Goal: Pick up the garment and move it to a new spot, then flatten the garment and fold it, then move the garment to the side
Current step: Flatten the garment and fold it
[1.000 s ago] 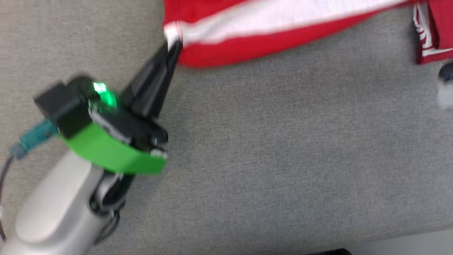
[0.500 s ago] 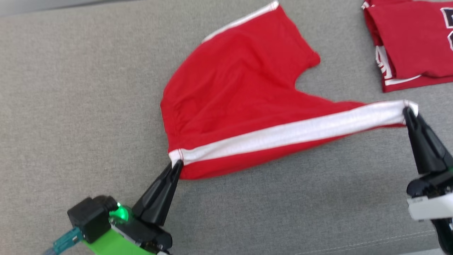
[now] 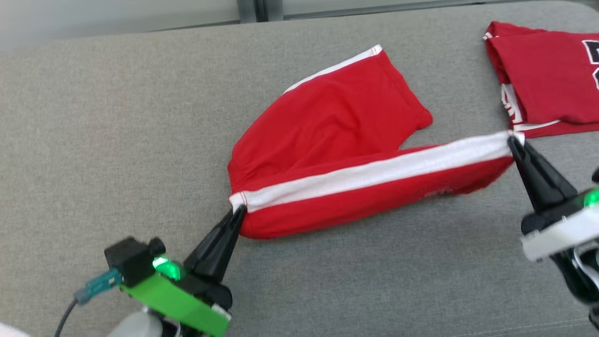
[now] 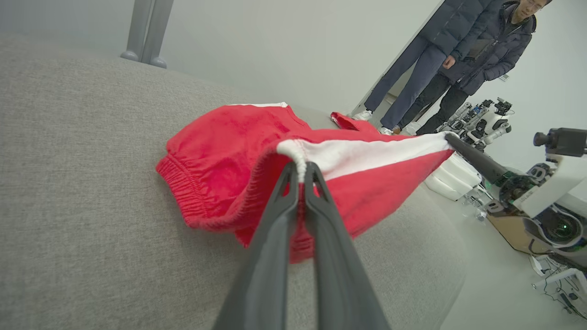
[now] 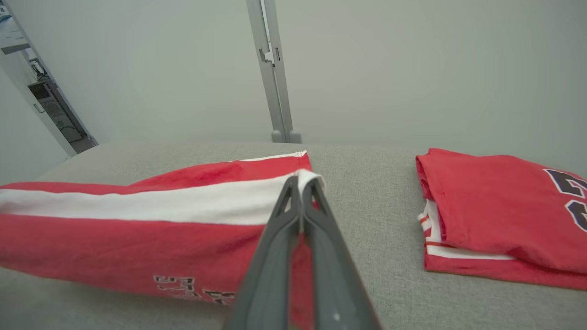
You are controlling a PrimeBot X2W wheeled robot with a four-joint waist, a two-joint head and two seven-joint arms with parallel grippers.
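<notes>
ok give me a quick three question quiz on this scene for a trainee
1. True or false: the left gripper is shut on the waistband end of the red shorts.
2. What lies on the grey upholstered surface near the right gripper?
A. a folded red jersey
B. a blue towel
C. a pair of socks
3. Fill in: both grippers pinch the shorts at the ends of their ____ side stripe.

Key: 1 true; 2 A; 3 white
</notes>
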